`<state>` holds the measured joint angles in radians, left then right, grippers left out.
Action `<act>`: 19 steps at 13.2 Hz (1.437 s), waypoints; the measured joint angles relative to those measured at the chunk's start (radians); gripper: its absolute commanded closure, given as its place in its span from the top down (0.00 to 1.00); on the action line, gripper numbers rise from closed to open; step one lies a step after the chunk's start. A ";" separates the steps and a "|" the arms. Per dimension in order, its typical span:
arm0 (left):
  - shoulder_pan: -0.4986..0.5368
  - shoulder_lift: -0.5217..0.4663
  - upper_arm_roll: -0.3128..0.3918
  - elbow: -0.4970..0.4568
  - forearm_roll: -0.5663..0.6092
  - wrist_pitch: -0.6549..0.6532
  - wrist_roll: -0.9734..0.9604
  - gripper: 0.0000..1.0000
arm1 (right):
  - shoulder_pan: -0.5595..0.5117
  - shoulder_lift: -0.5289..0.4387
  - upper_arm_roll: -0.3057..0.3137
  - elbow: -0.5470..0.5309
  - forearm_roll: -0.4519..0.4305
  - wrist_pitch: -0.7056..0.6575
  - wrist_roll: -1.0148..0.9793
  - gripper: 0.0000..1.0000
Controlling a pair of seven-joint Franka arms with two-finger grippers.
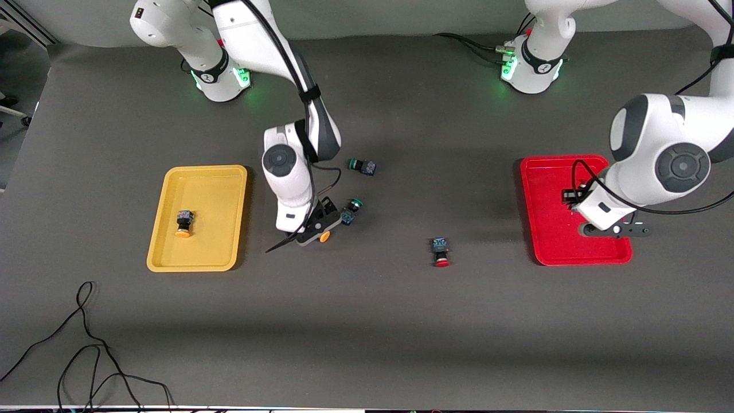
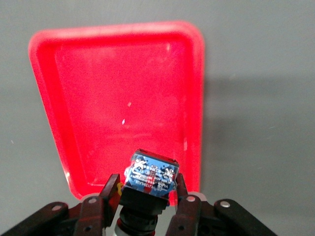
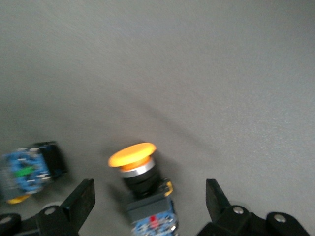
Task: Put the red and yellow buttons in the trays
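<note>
My left claw (image 2: pixel 145 196) is clamped on the dark blocky body of a small push-button switch (image 2: pixel 150 177) over the shallow red plastic tray (image 1: pixel 545 241). My right claw (image 3: pixel 147 206) stands spread around a yellow-capped switch (image 3: pixel 140 179) lying on the dark grey matte worktop (image 1: pixel 367 321), at about 3 o'clock from the yellow plastic tray (image 1: pixel 166 246), which already holds another yellow-capped switch (image 1: pixel 183 222). A red-capped switch (image 1: pixel 441 252) lies at 9 o'clock from the red tray. These switches look light, rigid and hard; the round caps seem slippery, so the flat body sides are the place to grip. Two green-capped switches (image 1: pixel 362 166) (image 1: pixel 350 211) lie close by, leaving little room.
</note>
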<state>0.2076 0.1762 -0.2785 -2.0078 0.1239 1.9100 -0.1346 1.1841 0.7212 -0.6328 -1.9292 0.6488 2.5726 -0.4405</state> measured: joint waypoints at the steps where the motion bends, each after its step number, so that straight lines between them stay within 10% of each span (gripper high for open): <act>1: 0.027 -0.001 0.000 -0.051 -0.001 0.035 0.005 0.00 | -0.010 0.011 0.001 0.001 0.022 0.001 -0.028 0.87; 4: 0.080 -0.019 0.000 -0.267 -0.003 0.284 0.009 0.00 | -0.017 0.013 0.001 0.009 0.030 0.001 -0.038 0.36; 7: 0.102 -0.012 0.000 -0.474 -0.008 0.586 0.009 0.03 | -0.017 0.013 0.002 0.011 0.036 0.001 -0.038 0.24; 8: 0.102 -0.004 0.000 -0.508 -0.011 0.632 0.009 0.99 | -0.017 0.013 0.002 0.011 0.037 0.000 -0.038 0.24; 13: 0.105 -0.011 0.000 -0.473 -0.016 0.580 0.009 1.00 | -0.009 -0.049 -0.060 0.061 0.051 -0.197 0.090 0.22; 19: 0.043 -0.009 -0.022 0.025 -0.024 0.068 0.007 1.00 | -0.005 -0.191 -0.294 0.338 -0.109 -0.766 0.351 0.20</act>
<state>0.2510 0.1674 -0.3003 -1.9824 0.0994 1.9776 -0.1277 1.1793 0.5306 -0.9271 -1.5908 0.5401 1.8071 -0.0894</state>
